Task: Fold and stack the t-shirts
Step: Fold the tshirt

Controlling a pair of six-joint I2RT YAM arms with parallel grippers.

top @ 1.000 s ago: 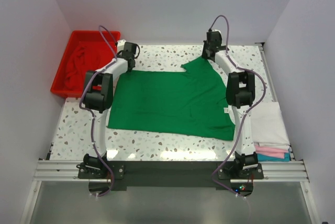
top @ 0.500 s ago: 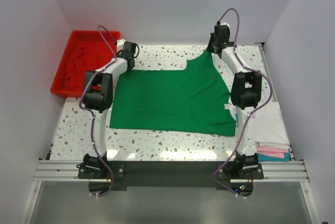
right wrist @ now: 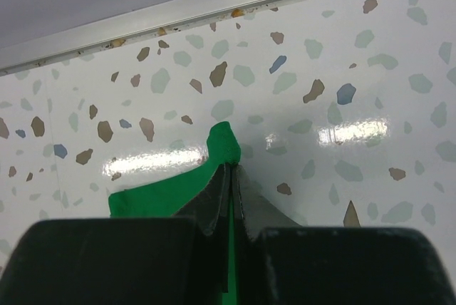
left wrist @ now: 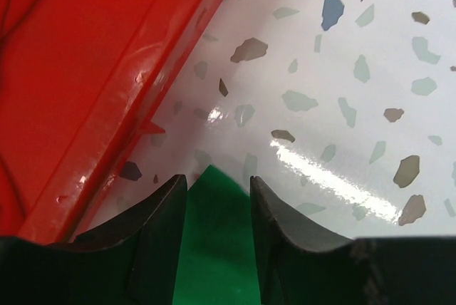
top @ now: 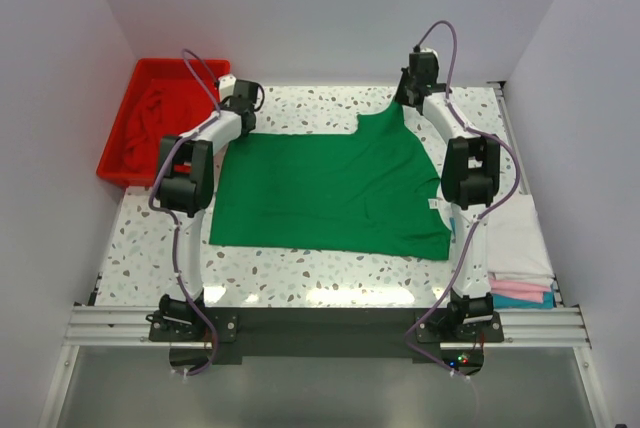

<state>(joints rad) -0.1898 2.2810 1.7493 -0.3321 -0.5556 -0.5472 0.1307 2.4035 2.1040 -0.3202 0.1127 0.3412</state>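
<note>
light: bright, even | glare: white streaks on table [left wrist: 335, 180] | shadows: soft | focus: sharp

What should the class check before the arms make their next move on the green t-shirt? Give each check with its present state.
1. right gripper shut on green t-shirt corner: ok.
2. left gripper pinching its corner: not ok; open, cloth loose between.
3. green t-shirt spread flat on table: ok, except the held corner.
4. left gripper clear of red tray: cannot tell, very close.
5. folded stack apart from green t-shirt: ok.
</note>
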